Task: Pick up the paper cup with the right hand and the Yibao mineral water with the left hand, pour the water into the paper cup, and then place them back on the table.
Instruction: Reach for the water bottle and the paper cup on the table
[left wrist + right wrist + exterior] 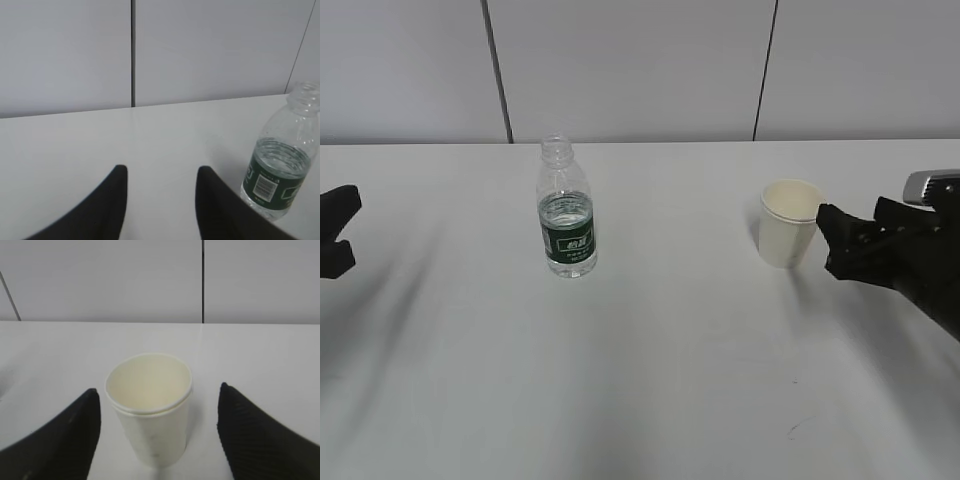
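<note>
- Yibao mineral water bottle (566, 222) stands upright on the white surface (650, 380), left of middle, no cap on, dark green label facing out
- paper cup (788, 222) sits upright over on the right side, well apart from the bottle, looks empty inside
- right claw (848, 237) is spread wide and sits just beside the cup, fingers (260, 435) on either side of it in the wrist view but not touching it
- left claw (334, 232) is at the far left edge, partly open, holding nothing, well apart from the bottle
- in the left wrist view the bottle is off to the right of the claw, not between the fingers (107, 205)
</note>
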`<action>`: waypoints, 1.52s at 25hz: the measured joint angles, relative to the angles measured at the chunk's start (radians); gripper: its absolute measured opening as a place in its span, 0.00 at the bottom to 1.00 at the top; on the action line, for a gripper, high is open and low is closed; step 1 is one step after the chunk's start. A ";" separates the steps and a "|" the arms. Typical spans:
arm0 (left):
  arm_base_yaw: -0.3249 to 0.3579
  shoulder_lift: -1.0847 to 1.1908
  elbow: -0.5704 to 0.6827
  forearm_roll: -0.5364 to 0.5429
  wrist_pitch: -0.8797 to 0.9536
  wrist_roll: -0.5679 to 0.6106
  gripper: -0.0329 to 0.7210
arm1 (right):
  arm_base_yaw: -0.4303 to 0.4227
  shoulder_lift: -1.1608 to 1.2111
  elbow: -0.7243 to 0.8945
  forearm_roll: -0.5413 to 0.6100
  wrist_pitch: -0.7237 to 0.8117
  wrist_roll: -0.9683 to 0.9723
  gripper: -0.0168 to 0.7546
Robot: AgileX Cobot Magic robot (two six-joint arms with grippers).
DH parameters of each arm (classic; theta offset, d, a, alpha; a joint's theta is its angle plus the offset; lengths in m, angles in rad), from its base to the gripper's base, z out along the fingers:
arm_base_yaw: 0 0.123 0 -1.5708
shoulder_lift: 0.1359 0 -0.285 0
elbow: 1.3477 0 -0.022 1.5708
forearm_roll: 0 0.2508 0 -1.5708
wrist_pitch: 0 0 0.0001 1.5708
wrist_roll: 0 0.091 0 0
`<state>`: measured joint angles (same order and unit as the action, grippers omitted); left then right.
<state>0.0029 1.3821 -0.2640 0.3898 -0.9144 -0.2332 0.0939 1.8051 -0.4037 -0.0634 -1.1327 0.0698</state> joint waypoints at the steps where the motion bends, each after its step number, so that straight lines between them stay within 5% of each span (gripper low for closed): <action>1: 0.000 0.001 0.000 0.000 0.000 0.000 0.43 | 0.000 0.008 0.000 0.000 0.000 0.000 0.76; 18: 0.000 0.001 0.000 0.001 -0.004 0.000 0.43 | 0.000 0.113 -0.007 -0.122 -0.009 0.008 0.76; 25: 0.000 0.001 0.000 0.001 -0.001 0.000 0.43 | 0.000 0.117 -0.080 -0.143 -0.010 0.000 0.84; 38: 0.000 0.014 0.000 0.001 0.008 0.000 0.43 | 0.000 0.125 -0.103 -0.180 -0.010 0.052 0.64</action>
<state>0.0029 1.3961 -0.2640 0.3906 -0.9062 -0.2332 0.0939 1.9302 -0.5068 -0.2431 -1.1431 0.1216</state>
